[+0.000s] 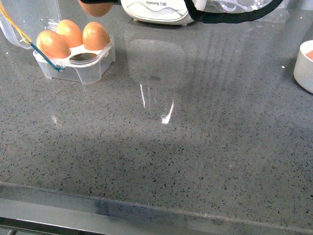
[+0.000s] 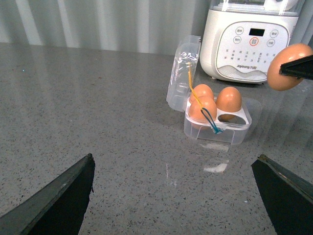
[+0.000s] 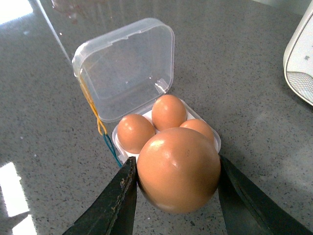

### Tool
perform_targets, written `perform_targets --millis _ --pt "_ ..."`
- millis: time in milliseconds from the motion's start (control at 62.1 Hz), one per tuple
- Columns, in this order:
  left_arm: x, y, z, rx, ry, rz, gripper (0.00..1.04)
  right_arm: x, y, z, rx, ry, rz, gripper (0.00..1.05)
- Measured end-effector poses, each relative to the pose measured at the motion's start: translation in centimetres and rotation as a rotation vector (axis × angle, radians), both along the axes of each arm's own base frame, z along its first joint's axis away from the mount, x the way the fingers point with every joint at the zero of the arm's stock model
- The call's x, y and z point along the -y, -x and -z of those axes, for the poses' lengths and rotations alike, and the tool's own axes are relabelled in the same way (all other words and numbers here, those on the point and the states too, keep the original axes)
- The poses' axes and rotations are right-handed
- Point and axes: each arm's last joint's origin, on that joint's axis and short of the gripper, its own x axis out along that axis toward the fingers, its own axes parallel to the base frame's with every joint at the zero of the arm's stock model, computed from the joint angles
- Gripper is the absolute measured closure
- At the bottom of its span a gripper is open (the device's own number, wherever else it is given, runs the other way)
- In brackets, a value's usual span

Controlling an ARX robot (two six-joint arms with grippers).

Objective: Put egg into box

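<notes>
Brown egg [image 3: 178, 171]: your task egg, pinched between the right fingers and off the counter. It is not in the box. The front view cuts it off at the top edge, 11 o'clock of frame.
Right gripper [image 3: 175, 161]: your jaws are clamped on the egg, one finger on each side.
Left gripper [image 2: 174, 157]: your jaws are spread wide with nothing between them, over bare counter, well apart from the box.
Box [image 1: 95, 68]: clear plastic, sitting on the counter at 10 o'clock in the front view.
Lid [image 1: 29, 19]: hinged open, standing up at the box's 10 o'clock.
Other eggs [image 1: 69, 32]: three brown ones, each seated in a cell.
Free cell [image 1: 83, 57]: at the box's 5 o'clock, nothing in it.
Band [image 3: 100, 128]: yellow and blue, running down the lid and box edge.
Appliance [image 1: 156, 12]: white, at 12 o'clock, beyond the box.
Bowl [image 1: 305, 66]: white, at 3 o'clock, cut off by the frame.
Counter [image 1: 195, 147]: grey speckled stone, glossy.
</notes>
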Motion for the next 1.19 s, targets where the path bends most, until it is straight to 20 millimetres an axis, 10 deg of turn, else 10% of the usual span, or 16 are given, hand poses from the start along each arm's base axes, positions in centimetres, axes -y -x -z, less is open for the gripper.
perform_targets --millis 1192 --pt "0.0 0.0 0.0 0.000 0.000 0.000 0.07 -3.9 -1.5 2.5 0.022 0.081 -0.034 0.65"
